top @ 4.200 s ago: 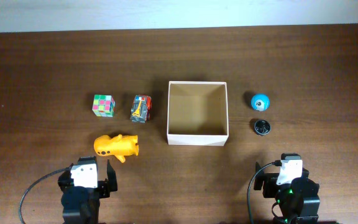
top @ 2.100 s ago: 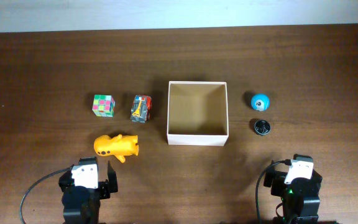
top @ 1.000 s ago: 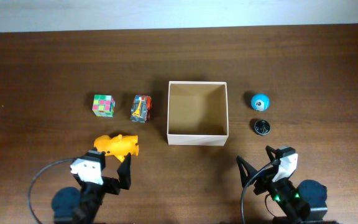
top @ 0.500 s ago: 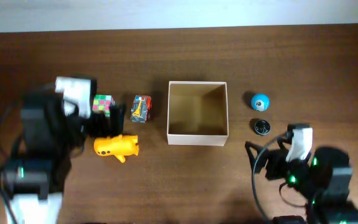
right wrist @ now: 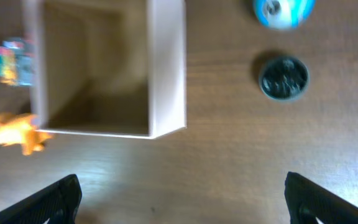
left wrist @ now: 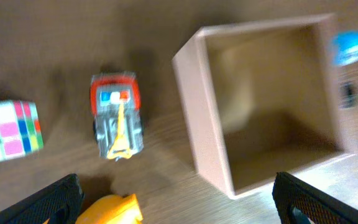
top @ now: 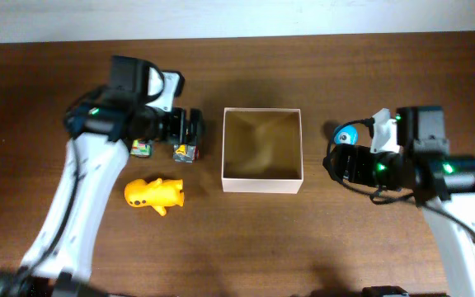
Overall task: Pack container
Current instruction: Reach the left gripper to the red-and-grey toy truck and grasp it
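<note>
Wooden table (top: pixel 246 239) bears container (top: pixel 262 183), cube (left wrist: pixel 10 130), toy car (left wrist: pixel 117 115), yellow toy (top: pixel 155 194) — ball (right wrist: pixel 283 11), disc (right wrist: pixel 283 78).

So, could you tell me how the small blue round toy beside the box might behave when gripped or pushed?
The blue toy looks rounded, so it would probably roll if nudged. Its curved sides may slip if gripped off-centre. Small beside the container, it is likely light.

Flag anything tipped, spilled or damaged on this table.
Nothing stands out. The container stands upright and empty, with its walls intact. The toy car, colour cube and yellow toy lie apart on one side of it, the blue ball and dark disc on the other. Nothing is spilled.
</note>
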`<state>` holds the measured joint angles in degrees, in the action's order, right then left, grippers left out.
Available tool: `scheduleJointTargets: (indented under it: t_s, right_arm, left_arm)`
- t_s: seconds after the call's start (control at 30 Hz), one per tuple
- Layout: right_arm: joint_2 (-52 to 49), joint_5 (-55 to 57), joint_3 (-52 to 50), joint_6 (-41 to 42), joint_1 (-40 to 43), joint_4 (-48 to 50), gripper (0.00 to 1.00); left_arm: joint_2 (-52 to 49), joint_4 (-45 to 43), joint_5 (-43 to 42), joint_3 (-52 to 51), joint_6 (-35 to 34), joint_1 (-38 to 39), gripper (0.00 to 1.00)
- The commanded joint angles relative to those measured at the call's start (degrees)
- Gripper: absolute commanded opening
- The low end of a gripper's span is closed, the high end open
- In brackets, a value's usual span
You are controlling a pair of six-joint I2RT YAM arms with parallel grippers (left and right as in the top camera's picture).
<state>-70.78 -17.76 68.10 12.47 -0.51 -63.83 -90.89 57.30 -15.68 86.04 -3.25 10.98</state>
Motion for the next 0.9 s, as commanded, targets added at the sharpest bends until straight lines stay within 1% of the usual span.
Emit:
scheduleJointTargets:
  t_s: [0.0,0.2,0.4,0.53,0.7,0.8,0.87]
  right_arm:
    - [-3.23,3.48,0.81,1.53,-0.11,-1.51,0.99]
    - [-5.99,3.45,0.81,1.57,-0.11,-1.92,0.99]
    - [-6.05,3.45,0.81,1.55,-0.11,-2.67,0.99]
    - [-6.05,3.45,0.81,1.55,-0.11,-3.04,0.99]
    - [-6.05,3.45,0.81,1.55,-0.11,-3.15,0.99]
    - [-6.05,3.45,0.81,1.55,-0.11,-3.43,0.99]
    - [-6.05,3.45,0.81,1.53,-0.11,-3.48,0.99]
  left_arm:
    - [-5.05,0.79,8.02,0.44,-1.92,1.60,0.99]
    - [-13.00,-0.44,13.25,0.42,-1.90,1.73,0.99]
    - [-22.34,-2.82,12.41,0.42,-4.48,1.73,0.99]
    - [-25.29,-5.42,11.43,0.42,-4.48,1.73,0.99]
    - [-26.71,-7.82,11.45,0.42,-4.44,1.73,1.00]
    - [-26.86,-8.98,11.45,0.42,-4.42,1.73,0.90]
    - [-26.86,-9.77,11.43,0.42,-4.44,1.73,0.74]
